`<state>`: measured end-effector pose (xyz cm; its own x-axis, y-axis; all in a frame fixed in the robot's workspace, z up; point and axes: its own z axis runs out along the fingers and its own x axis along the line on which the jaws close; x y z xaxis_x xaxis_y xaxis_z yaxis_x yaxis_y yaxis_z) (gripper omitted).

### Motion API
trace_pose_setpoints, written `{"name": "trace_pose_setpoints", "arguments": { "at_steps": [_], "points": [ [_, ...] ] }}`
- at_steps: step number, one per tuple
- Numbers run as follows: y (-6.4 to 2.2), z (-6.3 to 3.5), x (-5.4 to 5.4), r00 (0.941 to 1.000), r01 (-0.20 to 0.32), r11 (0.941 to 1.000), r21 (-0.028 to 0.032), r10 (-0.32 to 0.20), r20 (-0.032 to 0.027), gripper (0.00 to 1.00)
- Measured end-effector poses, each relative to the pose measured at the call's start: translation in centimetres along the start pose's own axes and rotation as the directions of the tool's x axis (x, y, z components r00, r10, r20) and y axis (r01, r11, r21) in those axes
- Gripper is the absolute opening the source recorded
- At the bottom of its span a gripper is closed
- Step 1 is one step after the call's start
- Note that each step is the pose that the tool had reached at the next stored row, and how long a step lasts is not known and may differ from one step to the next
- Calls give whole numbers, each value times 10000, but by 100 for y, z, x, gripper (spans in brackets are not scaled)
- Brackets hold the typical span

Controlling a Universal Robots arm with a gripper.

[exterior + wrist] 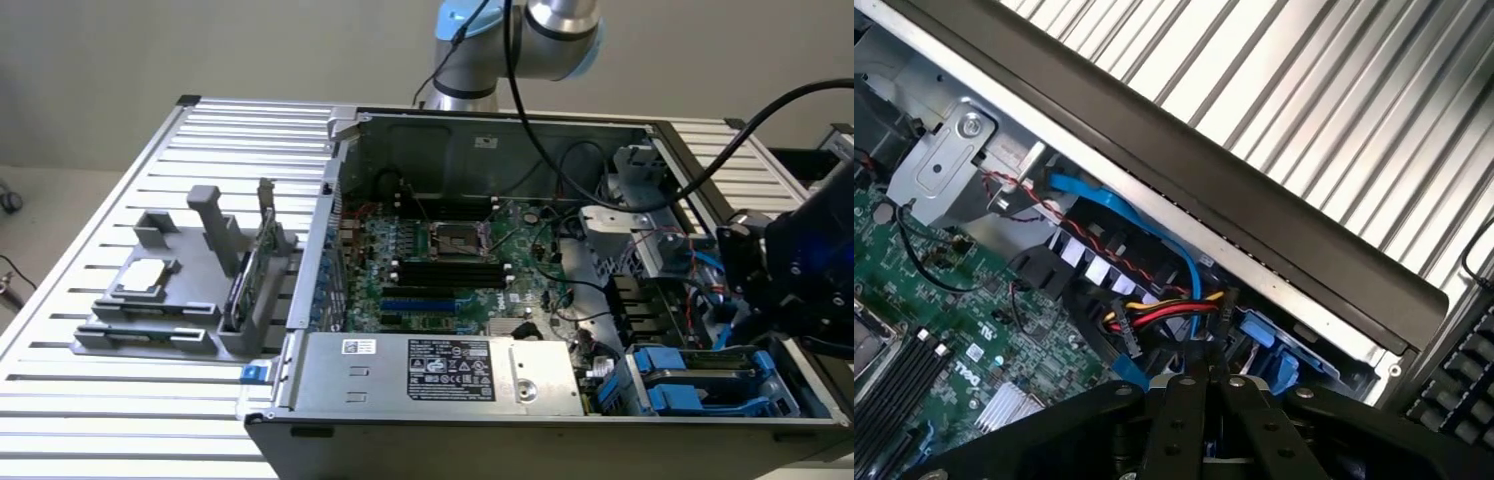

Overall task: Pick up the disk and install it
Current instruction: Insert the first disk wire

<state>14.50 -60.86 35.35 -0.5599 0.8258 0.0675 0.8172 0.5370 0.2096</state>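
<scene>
Observed: the fingers (1172,432) are closed tight against each other and hold nothing. They hang above the drive-bay corner of the open computer case (467,130), over the bundle of red and yellow cables (1159,318).

Location: the disk (678,374) appears to lie in the bay at the case's front corner, on the exterior view's right beside the power supply (441,372). Its blue carrier frame (1274,365) shows below the cables.

Handling assessment: a rigid metal body, likely fairly heavy, with smooth faces that may slip. It will probably not tolerate knocks or twisting. The plastic frame edges are judged the safer hold, taken on opposite sides and clear of the label face and cables
</scene>
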Motion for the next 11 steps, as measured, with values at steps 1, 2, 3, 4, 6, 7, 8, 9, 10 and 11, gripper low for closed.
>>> {"name": "trace_pose_setpoints", "arguments": {
  "at_steps": [1, 2, 3, 4, 6, 7, 8, 9, 10, 11],
  "points": [
    [-6, 3, -7, 10000, -49, 10000, -8, 49, -7, 11],
    [-10, 6, -13, 10000, -91, 10000, -18, 91, -17, 11],
    [-16, 10, -20, 9999, -135, 9999, -30, 135, -29, 11],
    [-20, 14, -26, 9998, -179, 9998, -42, 179, -42, 11],
    [-29, 19, -38, 9996, -267, 9996, -65, 267, -67, 11],
    [-34, 23, -44, 9995, -316, 9995, -79, 315, -82, 11],
    [-39, 26, -49, 9993, -361, 9993, -93, 360, -98, 11],
    [-42, 29, -54, 9991, -404, 9991, -108, 403, -116, 11],
    [-46, 31, -59, 9989, -448, 9989, -125, 446, -138, 11],
    [-50, 34, -64, 9987, -490, 9987, -143, 487, -161, 11]
  ]
}}
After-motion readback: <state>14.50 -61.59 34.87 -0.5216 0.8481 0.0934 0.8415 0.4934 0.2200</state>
